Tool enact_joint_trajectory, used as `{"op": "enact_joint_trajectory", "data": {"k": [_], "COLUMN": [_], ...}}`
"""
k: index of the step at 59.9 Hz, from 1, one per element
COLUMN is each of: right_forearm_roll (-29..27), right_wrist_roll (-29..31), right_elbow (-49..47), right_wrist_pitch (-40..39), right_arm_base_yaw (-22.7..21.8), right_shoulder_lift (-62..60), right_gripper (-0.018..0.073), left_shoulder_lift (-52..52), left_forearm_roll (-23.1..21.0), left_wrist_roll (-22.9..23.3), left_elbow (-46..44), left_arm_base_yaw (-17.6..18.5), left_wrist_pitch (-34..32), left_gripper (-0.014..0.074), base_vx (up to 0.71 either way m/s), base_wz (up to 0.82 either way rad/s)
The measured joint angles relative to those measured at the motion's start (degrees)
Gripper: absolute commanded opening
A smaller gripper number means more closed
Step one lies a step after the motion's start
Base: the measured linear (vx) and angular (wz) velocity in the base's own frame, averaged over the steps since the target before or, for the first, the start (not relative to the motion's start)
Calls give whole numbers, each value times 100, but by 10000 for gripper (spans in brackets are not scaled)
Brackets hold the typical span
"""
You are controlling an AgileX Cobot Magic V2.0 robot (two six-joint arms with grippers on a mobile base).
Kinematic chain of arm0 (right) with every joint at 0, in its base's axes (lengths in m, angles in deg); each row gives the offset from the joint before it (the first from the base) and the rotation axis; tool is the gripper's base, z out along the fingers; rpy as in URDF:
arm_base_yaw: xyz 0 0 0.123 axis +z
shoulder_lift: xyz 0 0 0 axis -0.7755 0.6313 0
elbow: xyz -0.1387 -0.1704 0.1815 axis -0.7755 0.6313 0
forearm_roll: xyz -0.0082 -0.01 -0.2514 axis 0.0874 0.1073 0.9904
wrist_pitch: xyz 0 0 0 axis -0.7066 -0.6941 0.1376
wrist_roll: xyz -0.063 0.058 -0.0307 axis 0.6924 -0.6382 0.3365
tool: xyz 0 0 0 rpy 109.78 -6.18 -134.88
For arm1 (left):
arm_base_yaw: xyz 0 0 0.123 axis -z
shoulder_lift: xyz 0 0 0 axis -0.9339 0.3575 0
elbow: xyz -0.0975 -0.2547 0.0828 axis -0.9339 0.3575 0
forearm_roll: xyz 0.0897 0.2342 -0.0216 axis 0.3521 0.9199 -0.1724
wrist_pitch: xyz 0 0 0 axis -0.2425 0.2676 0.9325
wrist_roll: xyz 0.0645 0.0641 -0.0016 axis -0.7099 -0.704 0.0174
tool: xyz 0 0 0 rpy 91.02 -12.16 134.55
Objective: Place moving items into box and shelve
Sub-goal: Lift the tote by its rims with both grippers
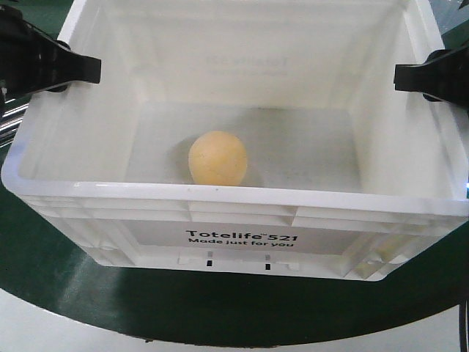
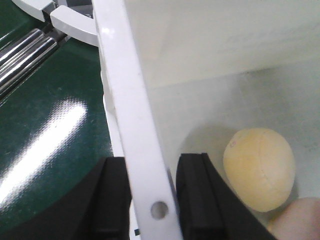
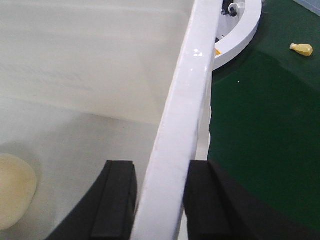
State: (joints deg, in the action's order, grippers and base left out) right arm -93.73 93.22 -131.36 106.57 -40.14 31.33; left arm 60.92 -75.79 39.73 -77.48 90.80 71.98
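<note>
The box (image 1: 242,194) is a white crate printed "Totelife 521", seen from its front. A pale yellow-orange moving item (image 1: 218,158) lies on its floor; it also shows in the left wrist view (image 2: 259,167) and the right wrist view (image 3: 15,190). A pinkish-brown moving item (image 2: 300,220) peeks in beside it at the corner of the left wrist view; the front view does not show it. My left gripper (image 1: 80,70) (image 2: 152,165) is shut on the left rim (image 2: 125,100), one finger inside and one outside. My right gripper (image 1: 410,77) (image 3: 160,170) clamps the right rim (image 3: 185,100) the same way.
The crate stands over a dark green surface (image 1: 58,271) with a pale floor edge in front. Chrome rods (image 2: 25,55) and white plastic pieces (image 2: 70,22) lie to the left. A white curved part (image 3: 240,35) and a small yellow object (image 3: 301,48) lie to the right.
</note>
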Motion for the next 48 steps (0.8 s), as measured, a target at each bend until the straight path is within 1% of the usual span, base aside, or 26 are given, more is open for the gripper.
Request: {"op": "enact_joint_trajectory", "data": {"k": [48], "right_forearm_roll": [0], "right_wrist_roll": [0], "right_elbow": [0], "right_wrist_pitch": [72], "right_arm_base_yaw": [0], "right_shoulder_lift": [0], "right_gripper": [-6], "left_shoulder_lift": [0], "left_forearm_roll": [-7], "left_wrist_roll": [0], "left_elbow": [0], "left_arm_base_yaw": [0], "left_wrist_pitch": [38], "left_gripper": [-6], "base_vx": [0], "base_wz": [0]}}
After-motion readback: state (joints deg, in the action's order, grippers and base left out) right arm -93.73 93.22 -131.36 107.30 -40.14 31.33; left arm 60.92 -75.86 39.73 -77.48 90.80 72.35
